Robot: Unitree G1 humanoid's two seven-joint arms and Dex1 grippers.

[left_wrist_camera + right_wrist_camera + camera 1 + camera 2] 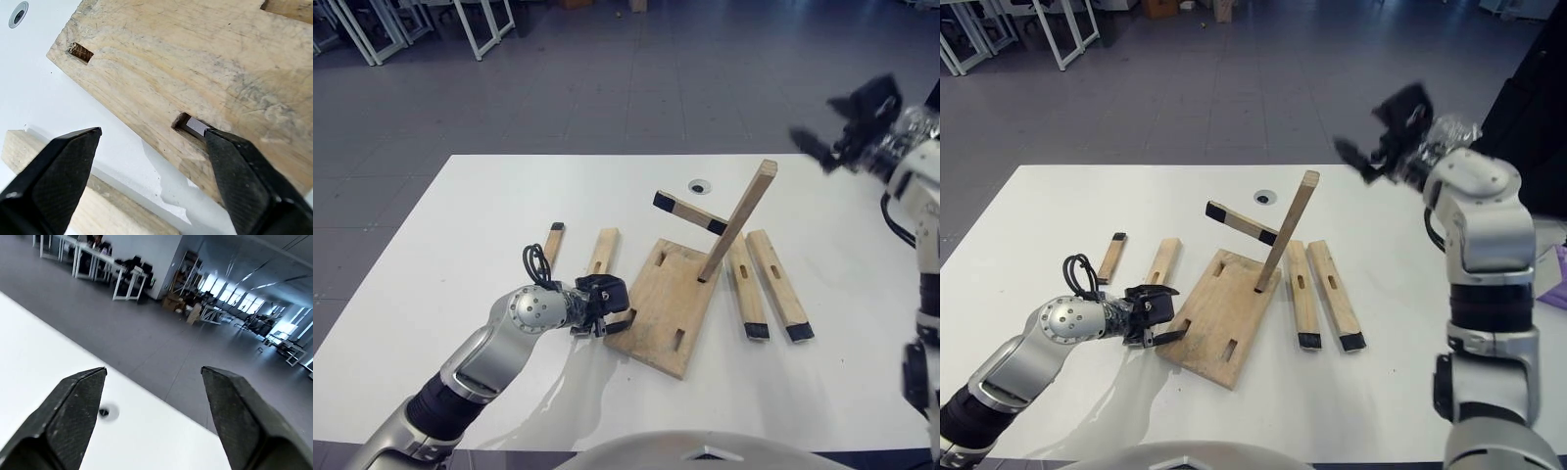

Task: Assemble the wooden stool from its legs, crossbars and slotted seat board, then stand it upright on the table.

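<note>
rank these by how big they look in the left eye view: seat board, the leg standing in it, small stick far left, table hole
1. seat board
2. standing leg
3. small stick
4. table hole, clearly smallest, though also farthest from the camera

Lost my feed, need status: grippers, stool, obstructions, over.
Left gripper open at seat board's edge. Right gripper open, raised high. One leg slotted, leaning; three legs loose beside. Nothing blocking.

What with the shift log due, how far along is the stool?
Done: one leg stands tilted in the seat board, a crossbar jutting from it. In hand: nothing; left gripper, jaws open, at the board's corner; right gripper raised, open. Left: three legs, one shorter piece lie loose.
</note>
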